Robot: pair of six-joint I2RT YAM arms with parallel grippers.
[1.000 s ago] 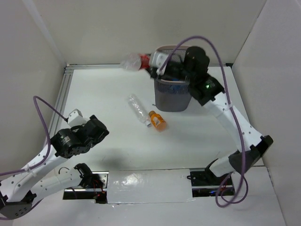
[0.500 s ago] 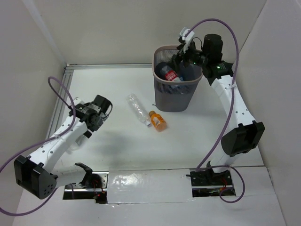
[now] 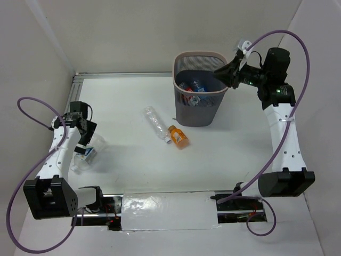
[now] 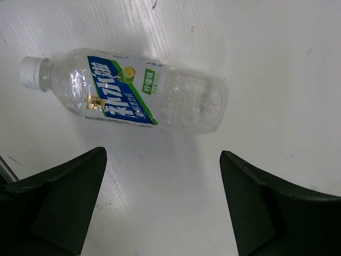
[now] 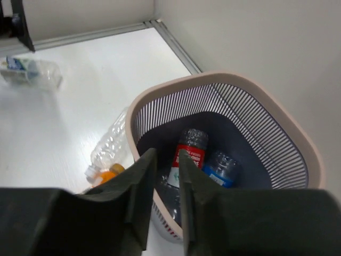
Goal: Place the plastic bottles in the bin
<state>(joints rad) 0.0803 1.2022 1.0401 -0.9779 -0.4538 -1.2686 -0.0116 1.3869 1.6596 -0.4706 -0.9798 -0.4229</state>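
Observation:
The bin (image 3: 198, 54), dark mesh with a pale pink rim (image 5: 242, 87), stands at the back of the table. In it lie a red-labelled bottle (image 5: 189, 158) and a blue-labelled one (image 5: 219, 170). My right gripper (image 3: 218, 72) hovers over the bin's right rim; its jaws (image 5: 167, 154) stand a narrow gap apart, empty. A clear unlabelled bottle (image 3: 156, 124) and an orange bottle (image 3: 179, 137) lie left of the bin's front. Another blue-labelled bottle (image 4: 128, 96) lies at the far left. My left gripper (image 4: 162, 154) is open just above and beside it.
White walls close in the table on the left, back and right. A metal rail (image 3: 128, 74) runs along the back edge. The arm bases and a taped white strip (image 3: 168, 210) sit at the near edge.
The red-labelled bottle left my right gripper and now lies in the bin; that arm drew back to the right, jaws narrowing. My left arm swung out over the blue-labelled bottle at the left.

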